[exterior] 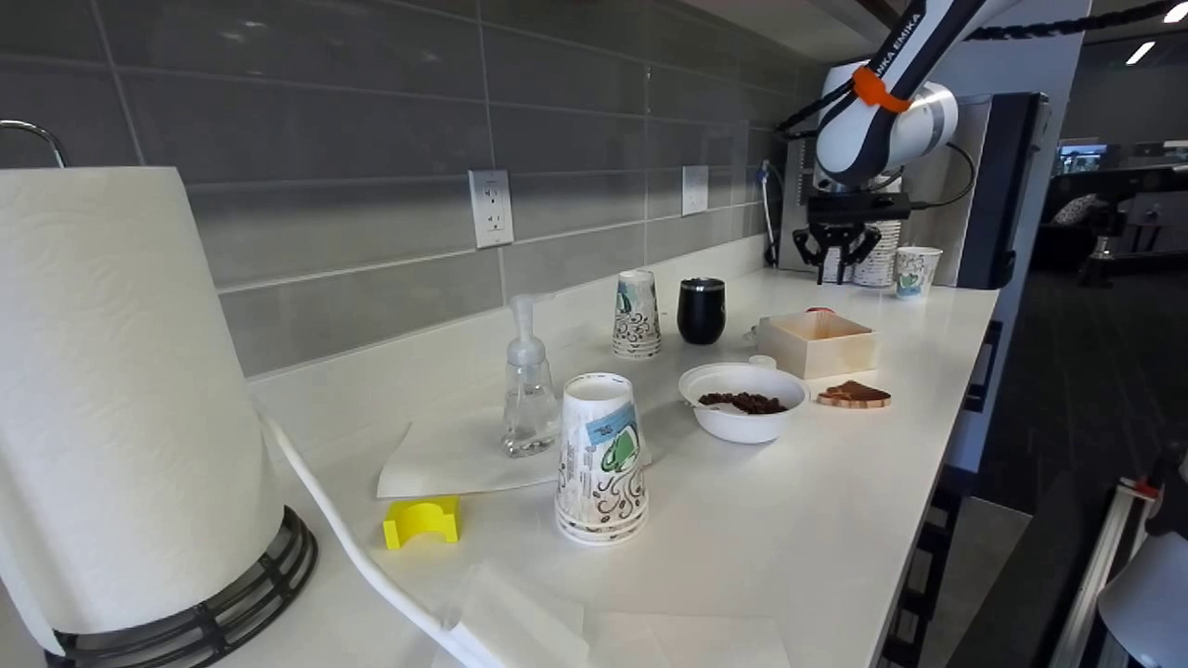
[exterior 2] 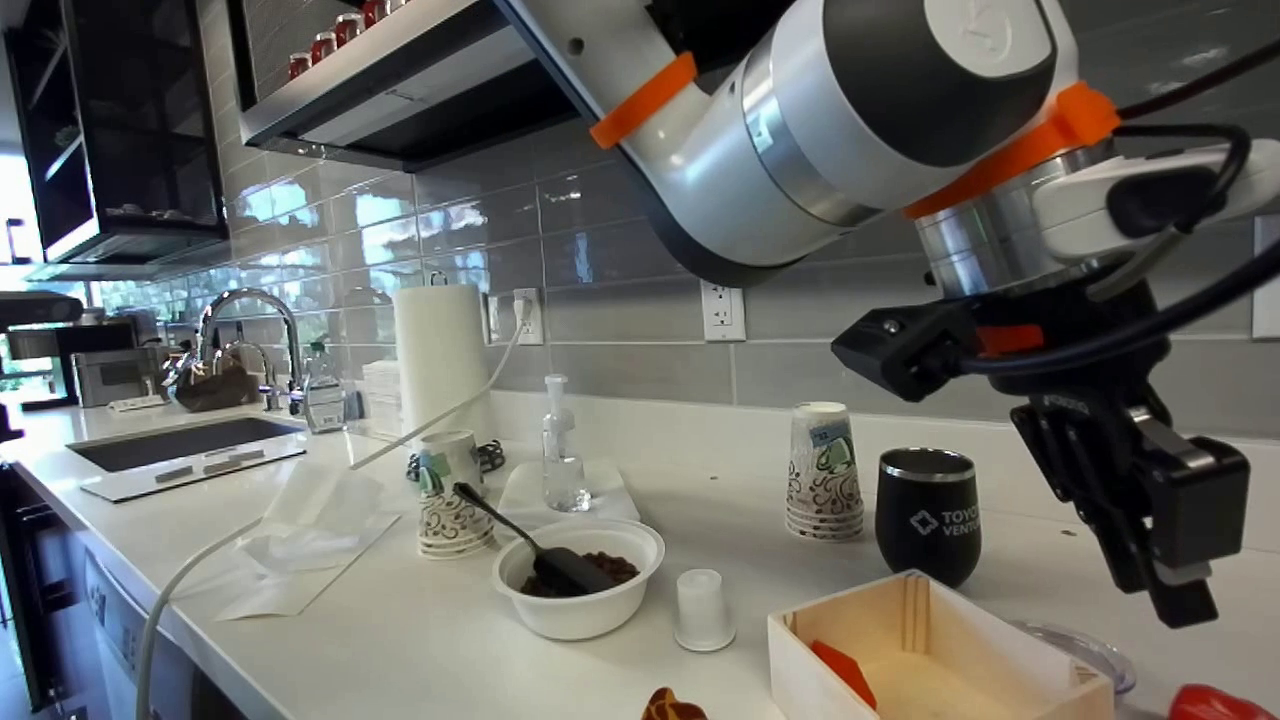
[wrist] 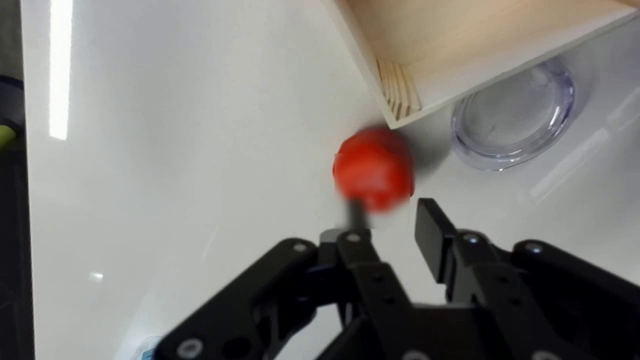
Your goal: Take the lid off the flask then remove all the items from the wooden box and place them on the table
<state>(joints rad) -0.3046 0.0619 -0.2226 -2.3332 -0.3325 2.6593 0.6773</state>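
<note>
The black flask (exterior: pixel 701 311) stands upright on the white table (exterior: pixel 724 547), and also shows in an exterior view (exterior 2: pixel 928 530) with its silver rim. A clear round lid (wrist: pixel 512 115) lies flat beside the pale wooden box (wrist: pixel 390 107). The box (exterior 2: pixel 830 640) holds an orange-red piece (exterior 2: pixel 843 672). A red item (wrist: pixel 375 167) lies on the table just outside a box corner. A reddish-brown piece (exterior: pixel 852 396) lies in front of the box. My gripper (wrist: pixel 392 215) is open and empty, above the table near the red item, also seen in both exterior views (exterior: pixel 835 269) (exterior 2: pixel 1175 590).
A white bowl (exterior 2: pixel 575 625) holds dark bits and a black spatula (exterior 2: pixel 570 572). A small white cup (exterior 2: pixel 702 610) stands between bowl and box. Stacked paper cups (exterior: pixel 637 315) stand beside the flask. A tiled wall (exterior: pixel 362 325) runs along the back.
</note>
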